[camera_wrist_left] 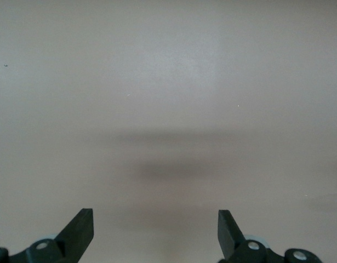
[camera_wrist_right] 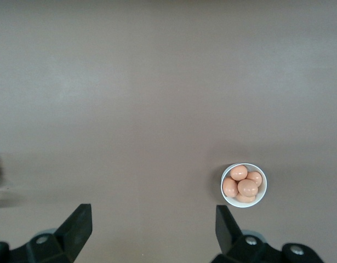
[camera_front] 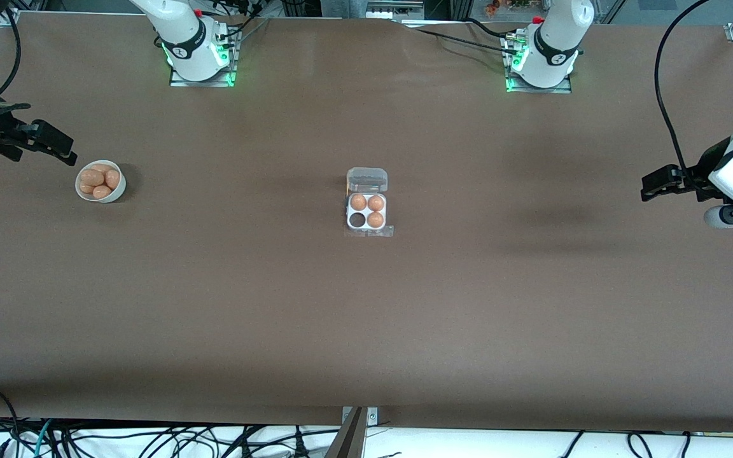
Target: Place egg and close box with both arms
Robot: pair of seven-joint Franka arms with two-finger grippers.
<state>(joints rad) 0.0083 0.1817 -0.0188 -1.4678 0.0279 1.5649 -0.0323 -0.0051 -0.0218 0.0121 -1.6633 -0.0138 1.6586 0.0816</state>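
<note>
The box [camera_front: 351, 212] sits mid-table, a white four-cell tray with its clear lid [camera_front: 367, 179] folded open toward the robots' bases. Three tan eggs [camera_front: 375, 203] fill its cells, and the cell nearest the front camera on the right arm's side [camera_front: 357, 220] is empty. More eggs [camera_front: 98, 179] [camera_wrist_right: 243, 183] of the same look lie in a white bowl. My right gripper [camera_front: 61, 151] [camera_wrist_right: 152, 220] hangs open and empty beside that bowl. My left gripper [camera_front: 651, 186] [camera_wrist_left: 155, 222] hangs open over bare table at the left arm's end, holding nothing.
The round white bowl [camera_front: 116, 191] [camera_wrist_right: 263, 194] stands toward the right arm's end of the table. Brown table surface [camera_front: 366, 318] spreads around the box. Cables hang along the table's front edge [camera_front: 150, 439].
</note>
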